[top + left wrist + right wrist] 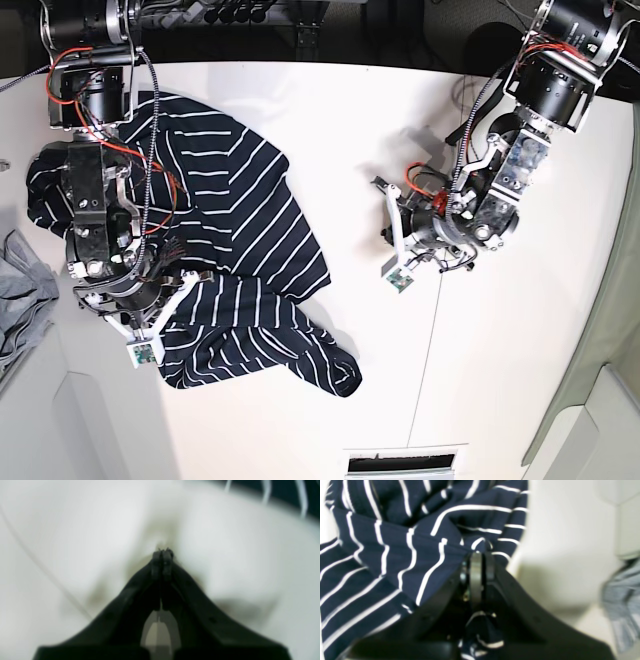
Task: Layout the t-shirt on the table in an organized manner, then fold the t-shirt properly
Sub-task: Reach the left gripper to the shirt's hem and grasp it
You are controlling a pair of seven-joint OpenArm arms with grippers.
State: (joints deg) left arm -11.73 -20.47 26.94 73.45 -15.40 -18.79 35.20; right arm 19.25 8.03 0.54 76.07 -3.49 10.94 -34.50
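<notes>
The t-shirt, dark navy with thin white stripes, lies crumpled on the left part of the white table. My right gripper is shut on a bunched fold of the t-shirt, and striped cloth shows between its fingers. In the base view the right gripper sits over the shirt's left middle. My left gripper is shut with nothing in it above the bare table. An edge of the t-shirt shows beyond it. The left gripper hangs to the right of the shirt, apart from it.
A plain grey cloth lies at the table's left edge, and the grey cloth also shows in the right wrist view. A thin dark seam crosses the table. A pale grey-green panel stands at the right. A slot sits at the front edge.
</notes>
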